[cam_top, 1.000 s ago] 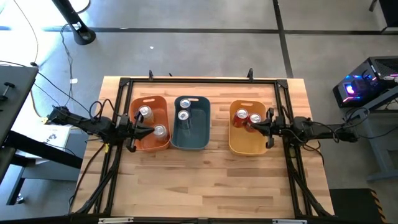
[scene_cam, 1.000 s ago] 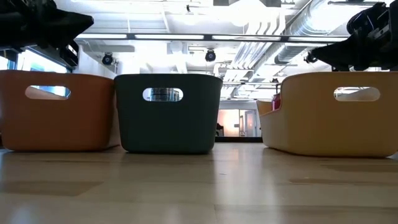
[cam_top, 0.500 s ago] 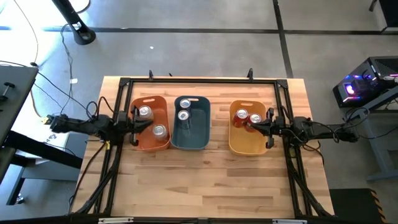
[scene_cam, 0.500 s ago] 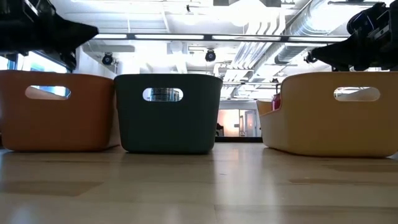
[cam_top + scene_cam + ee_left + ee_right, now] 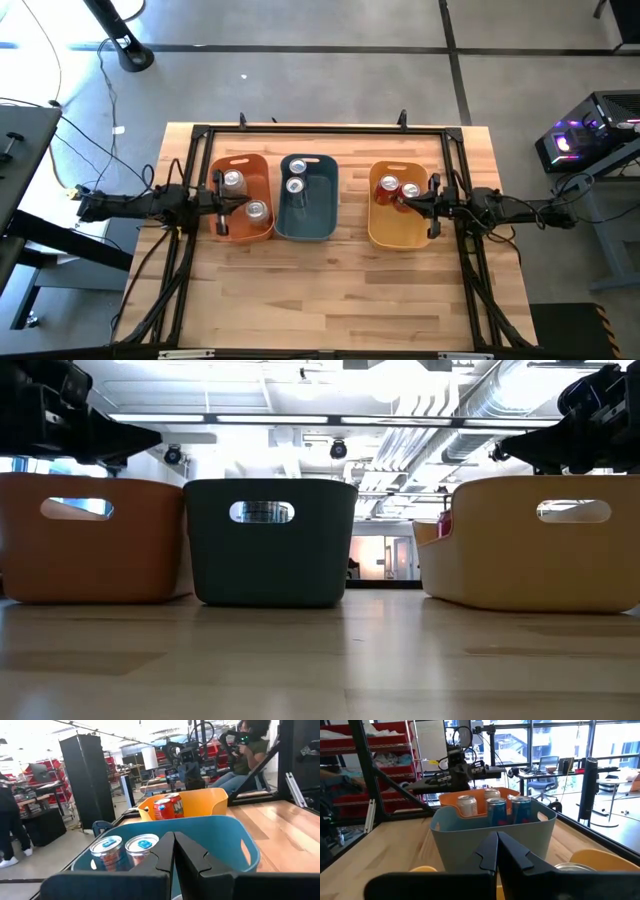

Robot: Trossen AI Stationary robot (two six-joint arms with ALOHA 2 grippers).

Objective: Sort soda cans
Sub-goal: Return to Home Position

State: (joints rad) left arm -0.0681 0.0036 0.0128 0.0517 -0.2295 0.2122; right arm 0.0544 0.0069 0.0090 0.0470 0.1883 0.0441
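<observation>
From overhead I count all six soda cans (image 5: 295,186) in bins on the tabletop (image 5: 330,290): two in the orange bin (image 5: 243,230), two in the blue-grey bin (image 5: 310,222) and two in the yellow bin (image 5: 395,232). Their silver tops show from there, and the red sides of the pair in the yellow bin.

The wrist cameras give me the can bodies. The left one shows the red pair (image 5: 167,807) in the yellow bin, and the right one shows the blue-labelled pair (image 5: 504,811) with the pale pair (image 5: 467,805) beyond them.

The level camera shows mostly bin walls. One can is visible through the blue-grey bin's handle slot, and there is a red sliver at the yellow bin's edge.

The left hand (image 5: 174,840) is at the orange bin's outer edge, above the rim. Its fingers are pressed together with nothing between them. The right hand (image 5: 496,840) is over the yellow bin's outer edge, close to the red cans, and is also closed and empty.

A seated person (image 5: 250,750) shows beyond the tabletop in the left wrist camera alone.
</observation>
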